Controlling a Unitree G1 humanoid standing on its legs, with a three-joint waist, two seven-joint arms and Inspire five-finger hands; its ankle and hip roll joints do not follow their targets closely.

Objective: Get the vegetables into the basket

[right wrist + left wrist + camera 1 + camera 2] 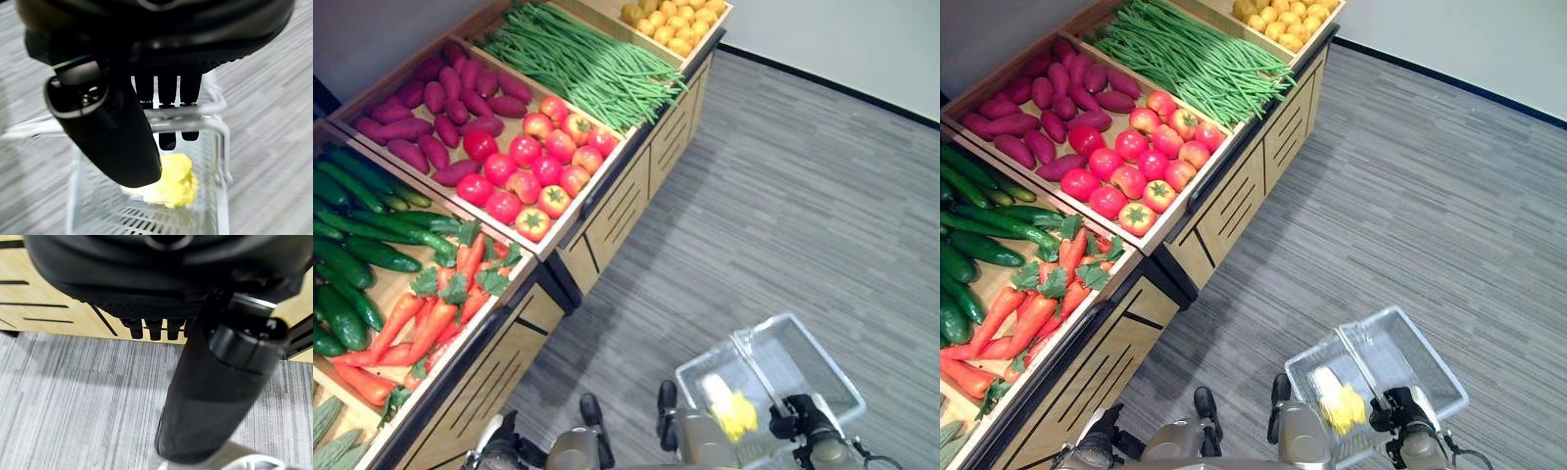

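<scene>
A clear plastic basket [808, 338] hangs low at my right side over the grey floor, and my right hand [801, 419] is shut on its handle [186, 115]. Inside the basket lies a yellow leafy vegetable [171, 186], also visible from above [734, 411]. My left hand [215, 396] hangs beside the wooden stand with relaxed fingers and nothing in it. On the stand to my left lie carrots [431, 313], cucumbers [352, 235], tomatoes [533, 162], purple sweet potatoes [431, 108] and green beans [587, 59].
The wooden produce stand [617, 211] runs along my left, with slatted cabinet fronts below its bins. Yellow fruit [675, 20] fills the far bin. Grey striped carpet [783, 196] stretches ahead and to the right as far as a white wall.
</scene>
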